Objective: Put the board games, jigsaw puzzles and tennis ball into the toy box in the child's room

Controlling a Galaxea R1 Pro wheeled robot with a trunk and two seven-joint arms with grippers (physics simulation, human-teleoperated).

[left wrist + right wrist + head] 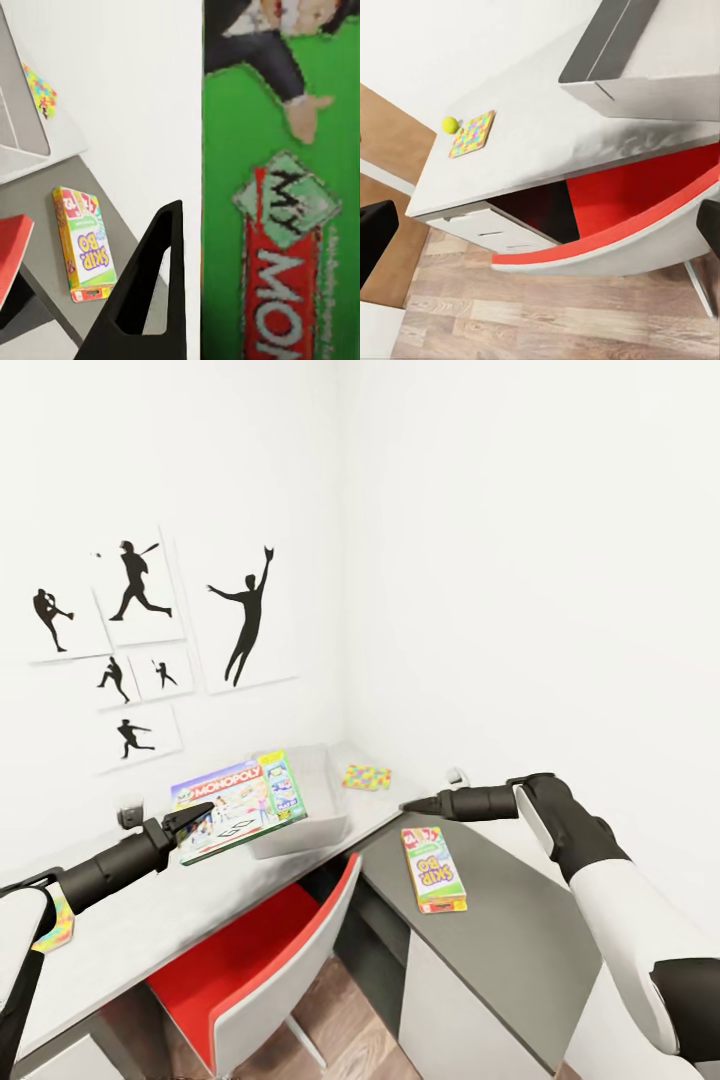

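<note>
One board game, the Monopoly box, hangs over the toy box, clamped in the left gripper. Nothing visibly lies inside yet. Skip-Bo waits on the dark cabinet; two puzzles and the ball remain on the table. Right gripper: fingers apart, empty.

A child's room: silhouette wall pictures, desk with board games, red chair.

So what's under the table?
A red chair is tucked under the table, and white drawers sit under one end. The table top and chair cover whatever is farther back.
</note>
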